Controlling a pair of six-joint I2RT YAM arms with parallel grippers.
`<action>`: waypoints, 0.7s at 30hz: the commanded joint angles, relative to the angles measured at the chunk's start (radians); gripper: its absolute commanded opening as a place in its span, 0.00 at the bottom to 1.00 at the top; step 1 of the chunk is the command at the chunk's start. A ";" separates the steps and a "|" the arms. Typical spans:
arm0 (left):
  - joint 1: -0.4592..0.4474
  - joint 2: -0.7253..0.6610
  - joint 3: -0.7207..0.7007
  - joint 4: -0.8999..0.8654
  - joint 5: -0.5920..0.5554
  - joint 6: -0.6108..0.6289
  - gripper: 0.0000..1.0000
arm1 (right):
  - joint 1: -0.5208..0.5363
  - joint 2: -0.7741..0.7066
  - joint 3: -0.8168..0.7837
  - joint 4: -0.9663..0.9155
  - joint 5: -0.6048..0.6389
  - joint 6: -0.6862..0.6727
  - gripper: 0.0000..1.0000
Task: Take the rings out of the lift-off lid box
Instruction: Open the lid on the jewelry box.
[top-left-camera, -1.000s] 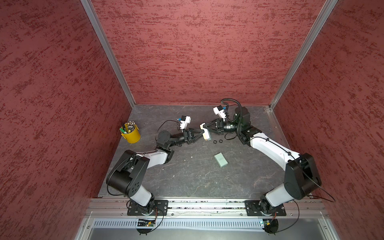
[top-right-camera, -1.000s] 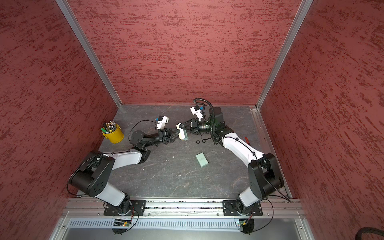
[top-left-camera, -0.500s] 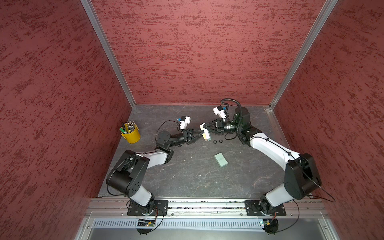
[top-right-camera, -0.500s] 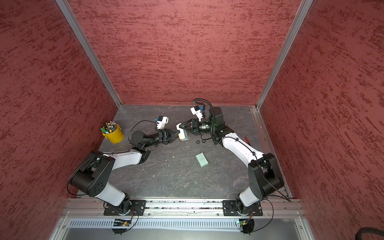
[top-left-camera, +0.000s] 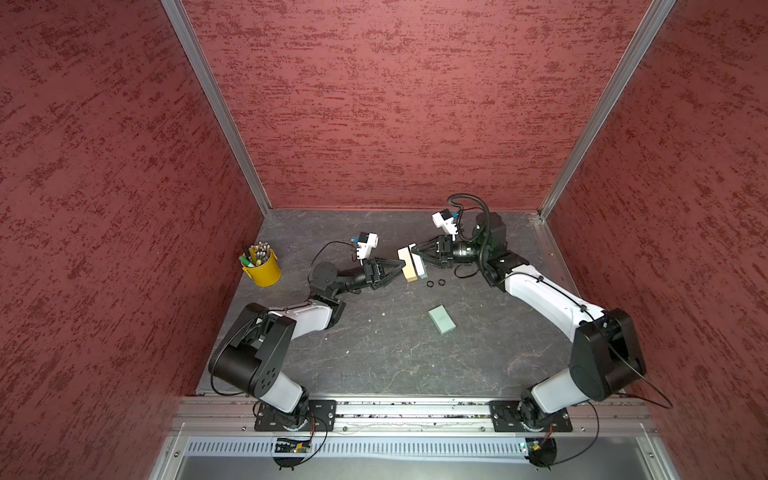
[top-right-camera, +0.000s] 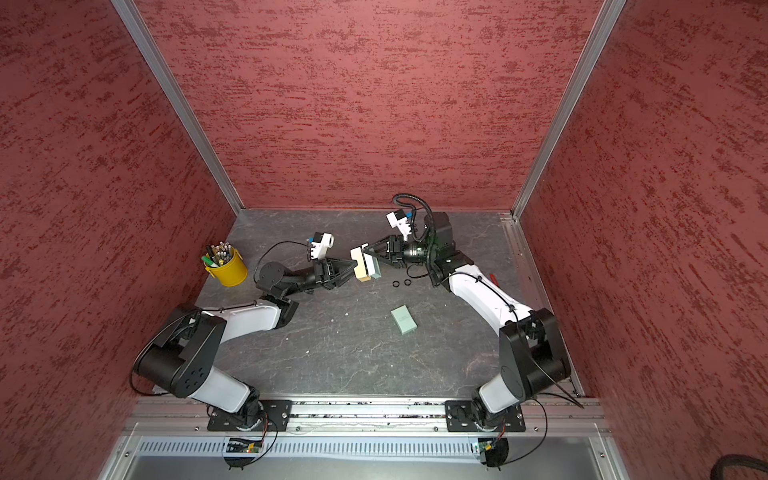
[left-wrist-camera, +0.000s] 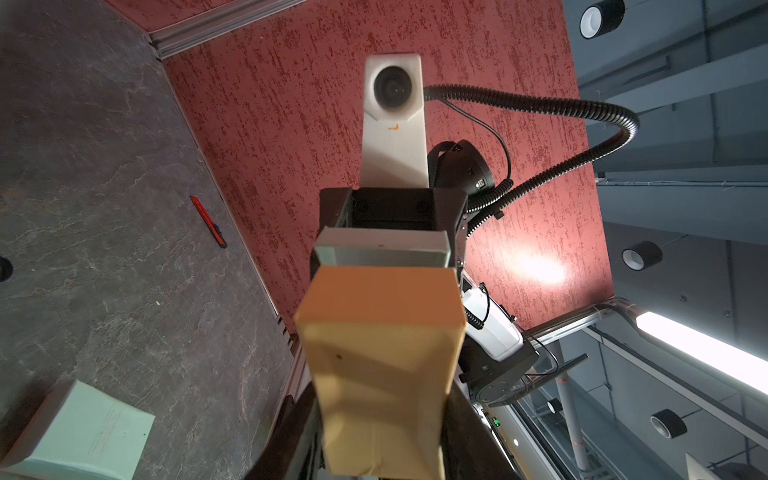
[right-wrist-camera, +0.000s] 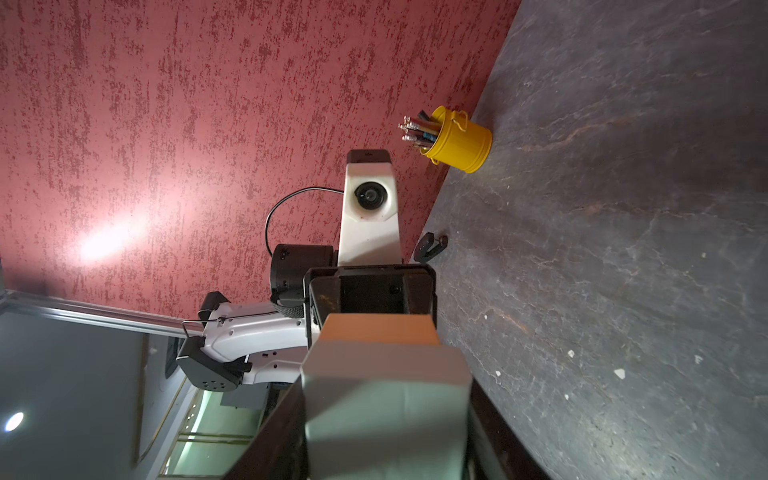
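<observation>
Box base (top-left-camera: 422, 270): mint-green, was held clear of the tabletop (top-left-camera: 374, 353) towards its far edge, clamped in the right gripper (top-left-camera: 417, 257)
Tan insert (top-left-camera: 410, 273): sat right at the base, whether touching it unclear, gripped by the left gripper (top-left-camera: 402, 268)
Rings (top-left-camera: 430, 284): two black, lay on the tabletop just beside the base; others unseen
Lid (top-left-camera: 441, 319): lay off, near the centre
Change over the last second: base drawn off to the right, away from the insert; insert now freed, remaining rings possibly inside

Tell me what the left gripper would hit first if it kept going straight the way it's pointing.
Most likely the mint-green box, held head-on by the right gripper. The left gripper grips a tan block whose far end sits right at that box; whether the two touch is unclear.
</observation>
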 joint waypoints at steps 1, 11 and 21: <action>0.005 -0.026 -0.006 -0.002 0.014 0.025 0.46 | -0.010 -0.027 0.036 -0.027 0.010 -0.026 0.51; 0.067 -0.086 -0.024 -0.088 0.058 0.037 0.47 | -0.032 -0.057 0.091 -0.431 0.290 -0.311 0.51; 0.141 -0.194 -0.009 -0.294 0.106 0.113 0.47 | 0.167 0.026 -0.117 -0.246 0.641 -0.224 0.51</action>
